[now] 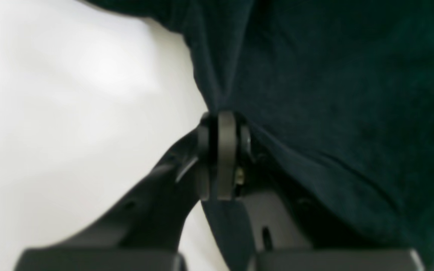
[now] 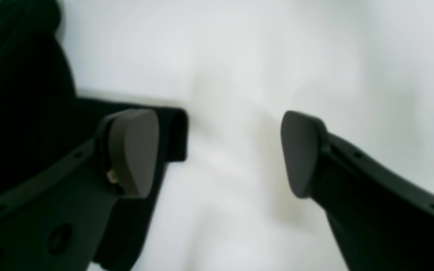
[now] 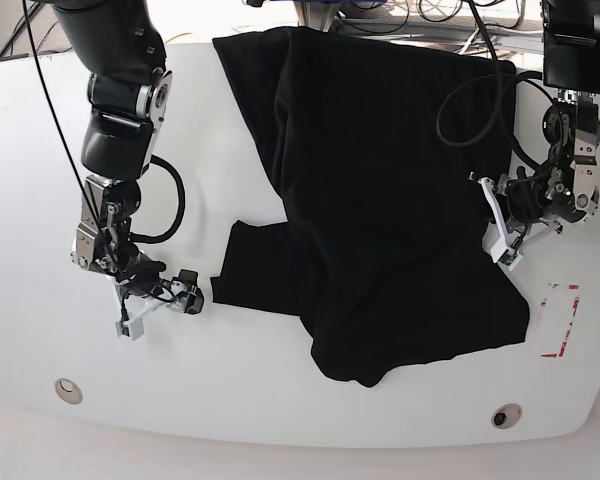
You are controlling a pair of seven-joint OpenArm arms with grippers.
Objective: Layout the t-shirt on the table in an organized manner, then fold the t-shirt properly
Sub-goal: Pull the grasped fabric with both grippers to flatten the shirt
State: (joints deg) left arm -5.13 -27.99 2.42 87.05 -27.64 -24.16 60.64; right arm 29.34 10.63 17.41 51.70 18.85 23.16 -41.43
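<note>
The black t-shirt lies spread and rumpled across the middle of the white table, with one sleeve sticking out to the left. My left gripper is at the shirt's right edge. In the left wrist view the left gripper is shut, pinching a fold of the t-shirt. My right gripper sits low over the table just left of the sleeve. The right wrist view shows the right gripper open over bare table, with the sleeve's hem beside one finger.
A red dashed rectangle mark is on the table near the right edge, just past the shirt's lower corner. Two small round holes sit near the front edge. Cables run along the back.
</note>
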